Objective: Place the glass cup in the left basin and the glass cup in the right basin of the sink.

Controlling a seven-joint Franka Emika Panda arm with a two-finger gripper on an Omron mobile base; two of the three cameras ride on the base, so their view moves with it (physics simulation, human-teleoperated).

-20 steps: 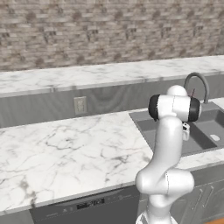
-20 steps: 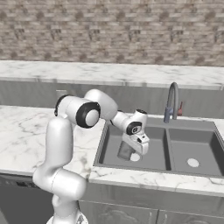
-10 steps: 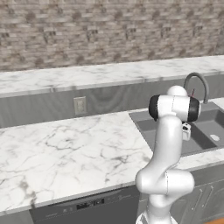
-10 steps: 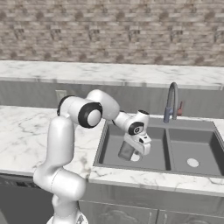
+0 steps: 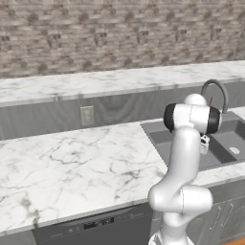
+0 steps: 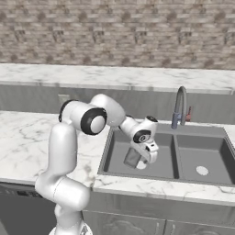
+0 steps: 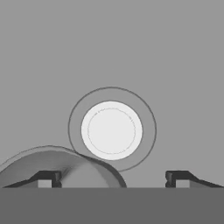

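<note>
Glass cup (image 6: 133, 158) upright on the floor of the sink's (image 6: 197, 180) left basin, lower centre of the right base view, beside the pale drain (image 7: 111, 130). In the hand view, cup (image 7: 57, 168) at lower left, against the left fingertip (image 7: 46, 178). Gripper (image 7: 111, 178) spread wide just above, holding nothing. Faucet (image 6: 180, 106) behind the divider.

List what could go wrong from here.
1. The open claw hangs low over the glass cup in the sink's left basin; one fingertip overlaps its rim, so lifting away might tip it.
2. The cup stands beside the drain and could roll if knocked.
</note>
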